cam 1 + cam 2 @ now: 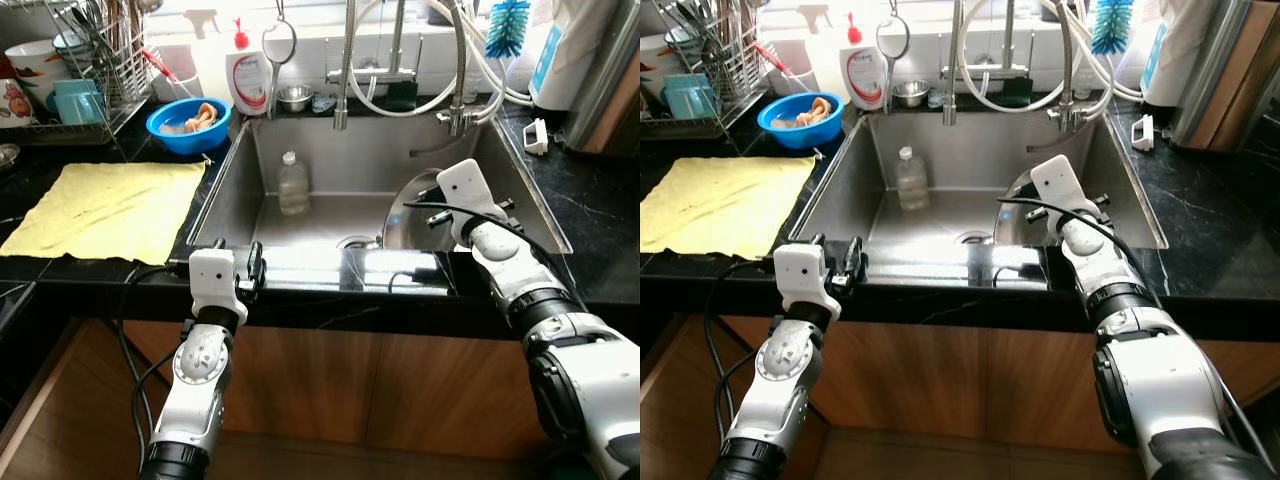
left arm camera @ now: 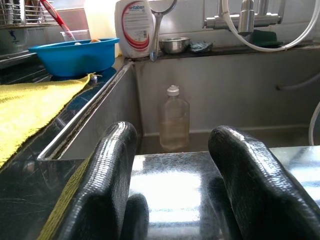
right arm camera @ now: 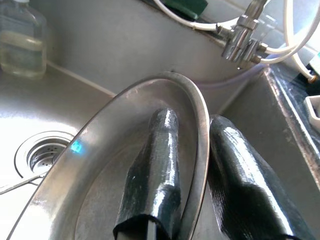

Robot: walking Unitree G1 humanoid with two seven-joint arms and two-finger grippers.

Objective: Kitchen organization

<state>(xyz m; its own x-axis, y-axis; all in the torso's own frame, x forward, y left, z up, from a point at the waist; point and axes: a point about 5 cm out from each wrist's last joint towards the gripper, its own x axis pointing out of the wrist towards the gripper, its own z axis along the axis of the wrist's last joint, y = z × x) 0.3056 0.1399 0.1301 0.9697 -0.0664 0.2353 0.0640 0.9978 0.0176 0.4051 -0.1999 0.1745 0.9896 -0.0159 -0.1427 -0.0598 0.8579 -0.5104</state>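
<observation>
A steel plate (image 3: 120, 165) stands tilted on edge at the right side of the sink (image 1: 330, 165), its rim caught between the two fingers of the right gripper (image 3: 192, 165): one finger (image 3: 155, 165) lies against the plate's inner face, the other behind the rim, pinching it. The left gripper (image 2: 175, 175) rests over the sink's black front edge, fingers spread and holding nothing. A clear bottle (image 1: 293, 184) stands in the sink, well apart from the plate
</observation>
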